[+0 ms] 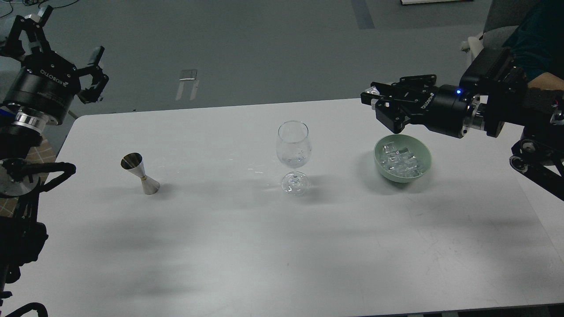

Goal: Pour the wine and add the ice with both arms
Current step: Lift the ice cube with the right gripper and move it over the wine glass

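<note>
A clear wine glass point(294, 149) stands upright at the table's middle; something glassy glints low in its bowl. A pale green bowl point(378, 155) to its right holds several clear ice cubes point(400, 159). A steel jigger point(140, 174) stands on the left. My right gripper point(370, 97) hovers above and just left of the bowl, its fingers closed on a small clear ice cube point(373, 91). My left gripper point(66, 44) is raised off the table's far left corner, open and empty.
The white table point(264, 246) spans the view, with its far edge just behind the glass. A person's teal-sleeved arm point(535, 39) and hand point(546, 81) are at the top right, behind my right arm.
</note>
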Tool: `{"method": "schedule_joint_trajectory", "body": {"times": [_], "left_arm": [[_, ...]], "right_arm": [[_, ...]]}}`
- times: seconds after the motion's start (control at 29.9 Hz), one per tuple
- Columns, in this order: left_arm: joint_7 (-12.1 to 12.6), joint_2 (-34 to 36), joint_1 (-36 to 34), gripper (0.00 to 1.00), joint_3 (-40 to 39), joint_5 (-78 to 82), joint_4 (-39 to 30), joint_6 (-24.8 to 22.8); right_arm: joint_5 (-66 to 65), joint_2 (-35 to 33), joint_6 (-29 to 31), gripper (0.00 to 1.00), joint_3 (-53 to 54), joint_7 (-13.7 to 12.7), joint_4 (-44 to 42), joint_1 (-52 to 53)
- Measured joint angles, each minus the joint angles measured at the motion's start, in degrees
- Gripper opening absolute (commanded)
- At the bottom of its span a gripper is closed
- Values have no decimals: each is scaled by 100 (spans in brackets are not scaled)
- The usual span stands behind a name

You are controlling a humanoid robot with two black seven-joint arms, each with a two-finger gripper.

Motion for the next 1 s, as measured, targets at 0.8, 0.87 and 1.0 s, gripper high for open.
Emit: {"method": "schedule_joint_trajectory", "body": {"times": [0.8,0.87,1.0], "left_arm": [[6,-2,-19,98,4,0,-11,18],[6,-2,-19,98,4,0,-11,19],[6,-12,-18,98,3,0,-29,29]], "right_arm": [[-249,1176,329,8,-626,-37,-323,828],[-249,1182,378,8,-633,-37,-338,879],[-259,1222,482,8,-697,-34,-360,927]]}}
